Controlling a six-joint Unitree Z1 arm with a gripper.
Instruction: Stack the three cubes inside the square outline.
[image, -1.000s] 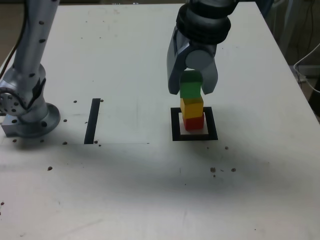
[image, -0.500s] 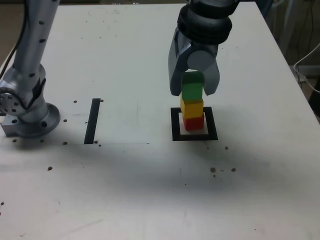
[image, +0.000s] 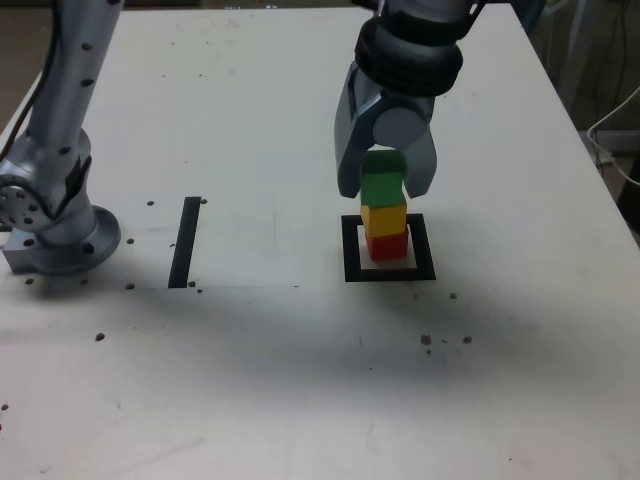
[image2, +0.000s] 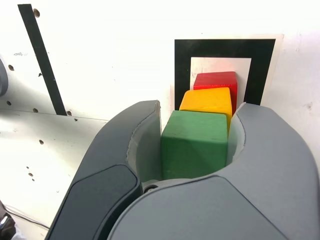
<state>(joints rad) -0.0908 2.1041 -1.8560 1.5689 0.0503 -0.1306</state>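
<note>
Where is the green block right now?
The green block tops the stack, on the yellow block over the red one, inside the black square, between the gripper jaws.

You've got three cubes — one red cube (image: 386, 245), one yellow cube (image: 384, 217), one green cube (image: 381, 186) — one square outline (image: 389, 271), one tape strip (image: 185, 241).

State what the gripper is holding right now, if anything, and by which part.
It cannot be told for sure. The gripper brackets the green cube by two opposite side faces atop the stack, but a thin gap shows at one jaw.
</note>
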